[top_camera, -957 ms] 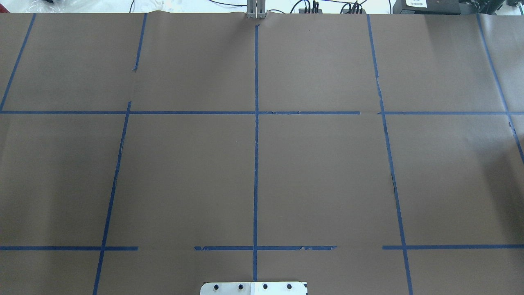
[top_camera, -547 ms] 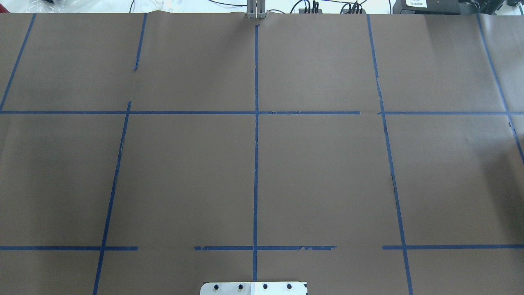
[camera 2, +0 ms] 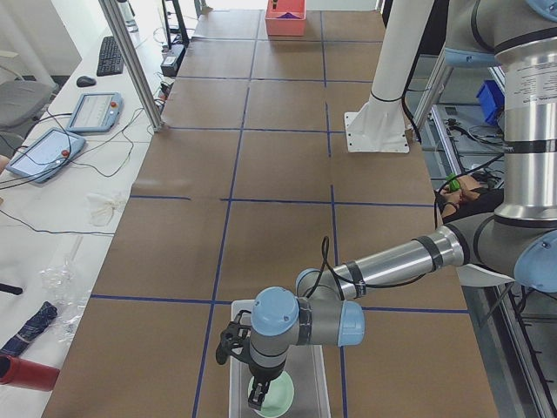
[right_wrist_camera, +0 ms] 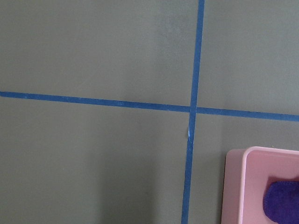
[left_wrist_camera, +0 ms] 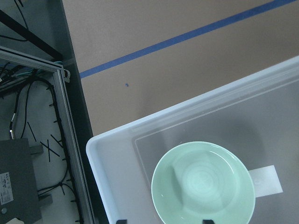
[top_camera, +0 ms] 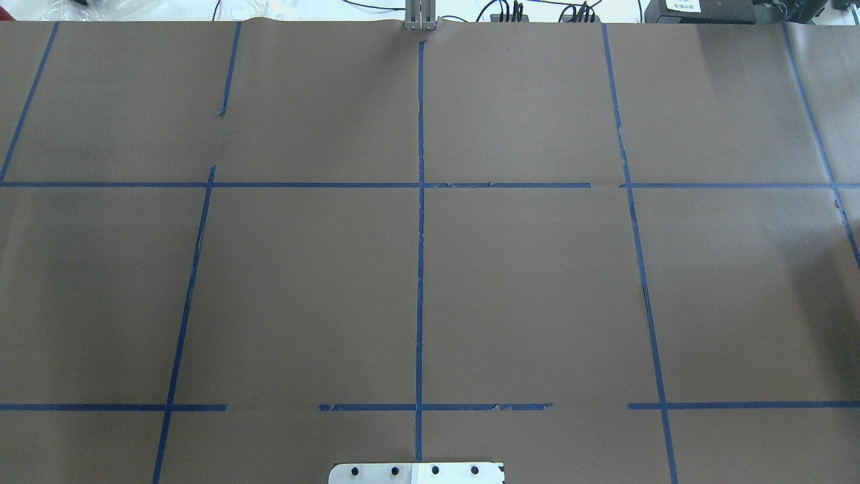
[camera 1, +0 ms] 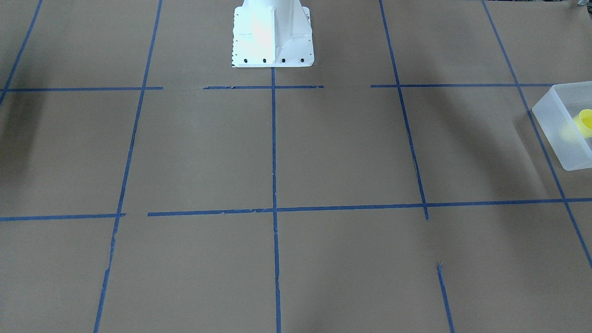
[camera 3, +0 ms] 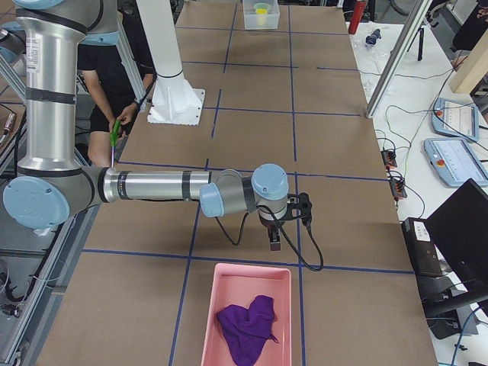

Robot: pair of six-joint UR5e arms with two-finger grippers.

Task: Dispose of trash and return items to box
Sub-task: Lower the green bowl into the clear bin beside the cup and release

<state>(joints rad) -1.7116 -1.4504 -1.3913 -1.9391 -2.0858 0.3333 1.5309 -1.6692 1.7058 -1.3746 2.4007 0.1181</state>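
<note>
The mint-green bowl (left_wrist_camera: 203, 184) lies upright on the floor of the frosted-white box (left_wrist_camera: 107, 154), and shows in the exterior left view (camera 2: 280, 399) too. The yellow cup (camera 1: 586, 121) lies in the same box (camera 1: 552, 125) at the table's end on my left. My left gripper (left_wrist_camera: 166, 221) hangs just above the bowl with its tips spread wide, open. My right gripper (camera 3: 275, 238) hovers over bare table just beyond the pink tray; I cannot tell whether it is open or shut. Neither gripper shows in the overhead view.
A pink tray (camera 3: 245, 316) holding a purple cloth (camera 3: 248, 326) stands at the table's end on my right. The white robot base (camera 1: 273, 34) stands at the table's near edge. Blue tape lines cross the brown table cover.
</note>
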